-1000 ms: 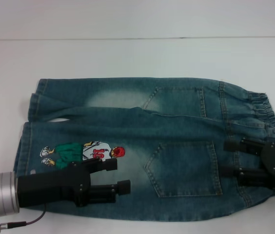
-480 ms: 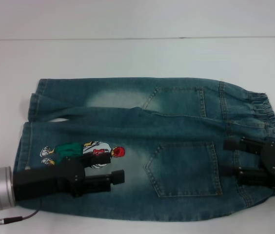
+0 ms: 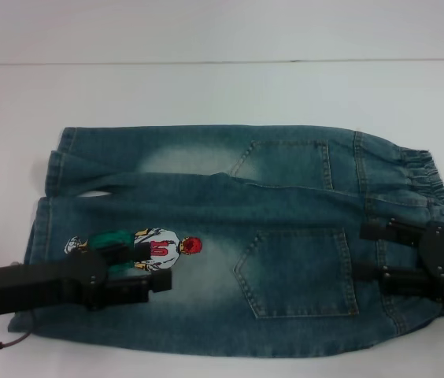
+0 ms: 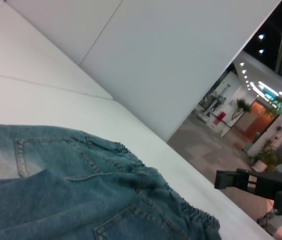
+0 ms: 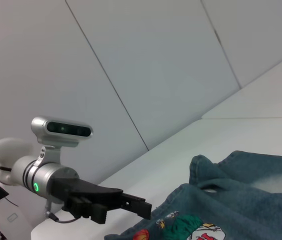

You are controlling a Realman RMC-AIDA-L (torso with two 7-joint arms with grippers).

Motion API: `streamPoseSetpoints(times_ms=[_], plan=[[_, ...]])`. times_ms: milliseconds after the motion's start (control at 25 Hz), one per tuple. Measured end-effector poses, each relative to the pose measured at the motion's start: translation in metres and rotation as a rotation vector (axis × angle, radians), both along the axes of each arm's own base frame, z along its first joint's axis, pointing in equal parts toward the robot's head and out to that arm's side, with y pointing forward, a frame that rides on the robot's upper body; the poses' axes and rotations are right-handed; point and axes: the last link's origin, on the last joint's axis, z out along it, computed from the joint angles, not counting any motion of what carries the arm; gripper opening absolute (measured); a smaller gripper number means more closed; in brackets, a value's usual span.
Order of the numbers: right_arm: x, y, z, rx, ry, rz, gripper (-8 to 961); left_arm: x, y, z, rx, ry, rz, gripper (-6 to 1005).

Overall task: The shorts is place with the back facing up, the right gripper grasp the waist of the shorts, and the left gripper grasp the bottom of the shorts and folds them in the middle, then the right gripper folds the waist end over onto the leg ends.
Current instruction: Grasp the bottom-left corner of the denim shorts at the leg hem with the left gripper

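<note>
Two pincers stand over the shorts (image 3: 230, 236), which lie flat and unfolded, back pockets up, on the white bench (image 3: 206, 87) across the centre of the head view. No fold is made yet; the step in hand is judged to be the approach to the two grasp points.

Left pincer (image 3: 159, 277): at lower left of the frame, over the near leg, partly over the cartoon print (image 3: 139, 246). Its fingers are spread wide apart and nothing lies between them. Contact with the denim cannot be confirmed.

Right pincer (image 3: 368, 252): at right of the frame, to the right of the near back pocket (image 3: 301, 272), just inside the waist of the shorts (image 3: 427, 185). Its fingers are wide apart and hold nothing.

Next move, as judged: the left pincer must reach the bottom of the shorts (image 3: 45, 209) at the left edge; the right pincer must reach the puckered band at the right edge. Each then descends and closes on its edge before lifting.
</note>
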Motion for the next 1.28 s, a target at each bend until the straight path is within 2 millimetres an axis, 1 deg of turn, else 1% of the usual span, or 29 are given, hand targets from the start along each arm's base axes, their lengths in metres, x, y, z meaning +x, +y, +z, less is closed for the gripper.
streamPoseSetpoints(times_ms=[200, 480, 640, 1000, 1280], plan=[[0.001, 0.001, -0.001, 0.006, -0.006, -0.005, 924, -0.011, 0.002, 0.018, -0.022, 0.061, 0.036, 918], [0.001, 0.003, -0.001, 0.012, -0.01, -0.005, 924, -0.033, 0.001, 0.057, -0.034, 0.18, 0.11, 918], [0.0, 0.004, -0.001, 0.014, -0.011, -0.003, 924, -0.044, -0.002, 0.072, -0.063, 0.257, 0.167, 918], [0.0, 0.004, -0.001, 0.018, -0.011, 0.002, 924, -0.052, -0.007, 0.08, -0.164, 0.362, 0.222, 918], [0.001, 0.003, 0.0, 0.021, -0.011, -0.003, 925, -0.054, -0.002, 0.09, -0.152, 0.397, 0.242, 918]])
